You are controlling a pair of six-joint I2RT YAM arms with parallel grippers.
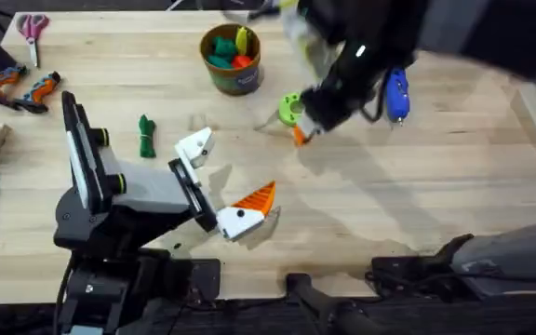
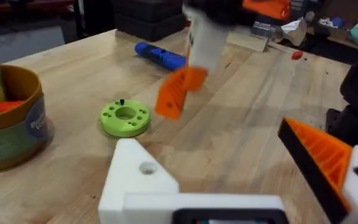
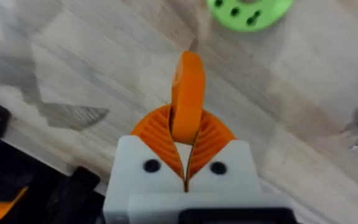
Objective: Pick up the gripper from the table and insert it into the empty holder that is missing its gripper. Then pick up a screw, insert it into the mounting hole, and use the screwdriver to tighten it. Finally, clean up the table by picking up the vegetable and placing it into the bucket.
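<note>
Orange gripper (image 3: 187,93) is pinched in my right gripper (image 3: 185,134), long axis running straight out past the fingertips. Bare holder (image 1: 194,146) lies toward the left arm; I'll carry it that way. Left gripper (image 1: 223,186) is spread open, holding nothing.

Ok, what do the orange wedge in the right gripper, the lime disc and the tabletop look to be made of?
Orange wedge: likely matte moulded or printed plastic, uniform colour. Lime disc: apparently similar matte plastic, with holes through it. Tabletop: pale wood, visible grain and plank seams. Right gripper is clamped on the wedge.

Right arm (image 1: 380,46) large, dark, blurred overhead; screwdriver (image 1: 397,93) partly hidden behind it.
</note>
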